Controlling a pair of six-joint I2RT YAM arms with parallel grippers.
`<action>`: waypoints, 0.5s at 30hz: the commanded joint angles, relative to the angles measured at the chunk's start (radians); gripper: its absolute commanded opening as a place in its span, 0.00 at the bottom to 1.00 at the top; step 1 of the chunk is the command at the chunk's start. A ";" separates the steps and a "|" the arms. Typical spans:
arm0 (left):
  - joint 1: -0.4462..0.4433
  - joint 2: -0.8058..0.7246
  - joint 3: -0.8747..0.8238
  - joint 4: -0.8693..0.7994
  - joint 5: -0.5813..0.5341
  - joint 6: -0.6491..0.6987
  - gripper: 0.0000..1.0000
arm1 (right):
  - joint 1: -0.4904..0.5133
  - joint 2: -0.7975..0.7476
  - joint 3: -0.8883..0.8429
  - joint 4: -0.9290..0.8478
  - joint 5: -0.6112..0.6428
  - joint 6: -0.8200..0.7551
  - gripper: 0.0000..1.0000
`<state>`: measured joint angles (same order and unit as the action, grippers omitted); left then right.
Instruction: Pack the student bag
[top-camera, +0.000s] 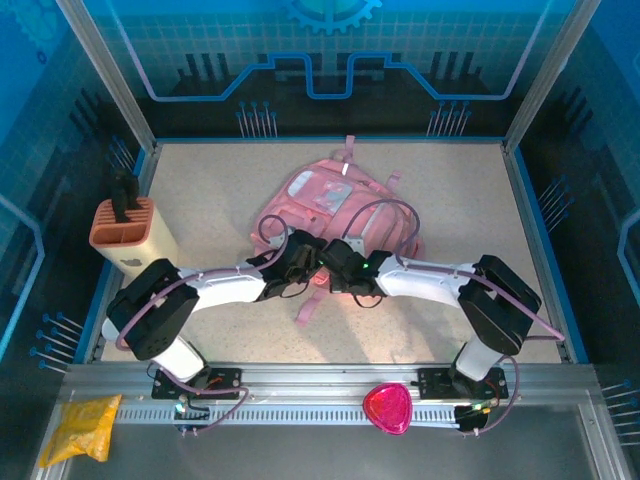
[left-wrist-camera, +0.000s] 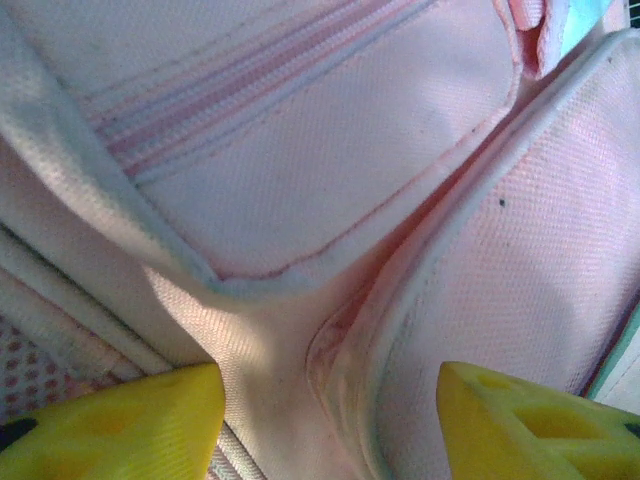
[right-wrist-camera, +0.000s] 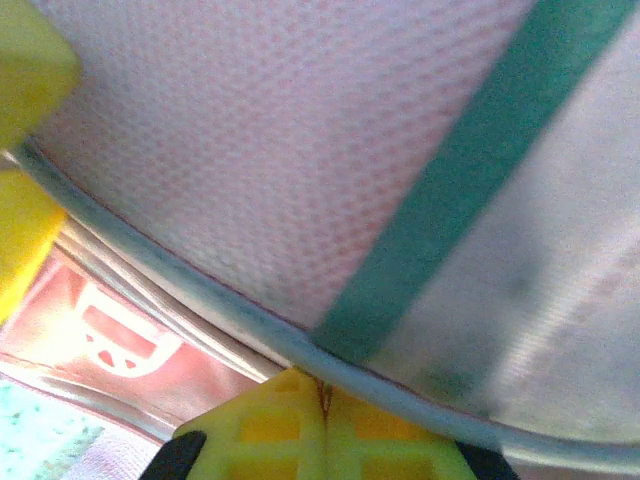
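1. Nearest, on the rail in front of the student bag (top-camera: 335, 200): a yellow pouch (top-camera: 80, 425) to its left, a pink heart-shaped case (top-camera: 387, 408) to its right.
2. The left tool (left-wrist-camera: 330, 425) is released, fingers (left-wrist-camera: 130, 425) apart over the bag's pocket seams (very close up).
3. The right tool (right-wrist-camera: 325, 420) is clenched at the bag's piped edge.
4. The bag lies in the middle of the table (top-camera: 200, 200); an orange holder (top-camera: 125, 232) stands to its left.

A robot lab/test cell, prob., is indicated by alu. frame posts (top-camera: 106, 65), blue gear-print wall panels (top-camera: 330, 45) & a speckled bench (top-camera: 200, 200).
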<state>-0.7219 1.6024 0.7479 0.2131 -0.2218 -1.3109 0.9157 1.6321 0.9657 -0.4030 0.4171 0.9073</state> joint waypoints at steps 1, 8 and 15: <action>0.070 0.068 -0.057 -0.063 -0.017 -0.008 0.60 | 0.001 -0.069 -0.048 -0.084 0.086 -0.072 0.00; 0.149 0.105 -0.028 -0.102 0.003 0.029 0.58 | -0.076 -0.170 -0.116 -0.141 0.052 -0.203 0.00; 0.250 0.138 0.056 -0.096 0.083 0.176 0.58 | -0.198 -0.218 -0.144 -0.116 -0.086 -0.316 0.00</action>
<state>-0.5667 1.6730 0.7925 0.2676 -0.0540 -1.2526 0.7330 1.4395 0.8448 -0.4137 0.3416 0.6662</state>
